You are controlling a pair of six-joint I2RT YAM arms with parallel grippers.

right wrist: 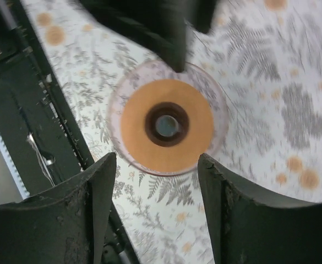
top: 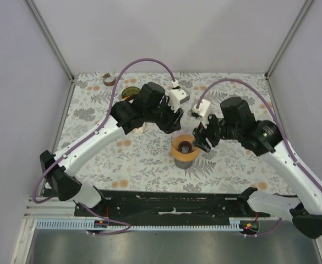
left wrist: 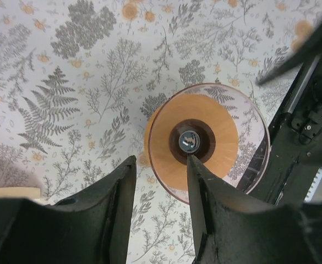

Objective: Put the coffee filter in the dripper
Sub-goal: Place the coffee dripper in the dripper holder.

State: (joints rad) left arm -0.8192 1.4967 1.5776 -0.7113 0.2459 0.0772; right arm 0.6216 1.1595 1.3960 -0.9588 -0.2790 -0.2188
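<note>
Bench (top: 149, 165): a cloth printed with grey ferns and orange flowers fills the middle of the top view; a black rail and a metal ledge run along the bottom edge.
Dripper (top: 184, 147): stands at frame centre, clear-walled, near the rail.
Coffee filter (left wrist: 194, 142): the orange cone appears to sit inside the dripper already, its dark centre hole showing.
Left pincer (left wrist: 159, 206): jaws narrowly apart, holding nothing, above the dripper's far left rim.
Right pincer (right wrist: 155, 212): jaws wide, holding nothing, above the dripper's right rim.
Doing it well: I judge the filter seated; lift both arms straight up so no finger clips the rim or drags the paper.
Far bench: a small green-centred dish (top: 130, 91) and a brown ring (top: 109, 79) sit upper left.
Room: plain pale walls with metal corner posts.
</note>
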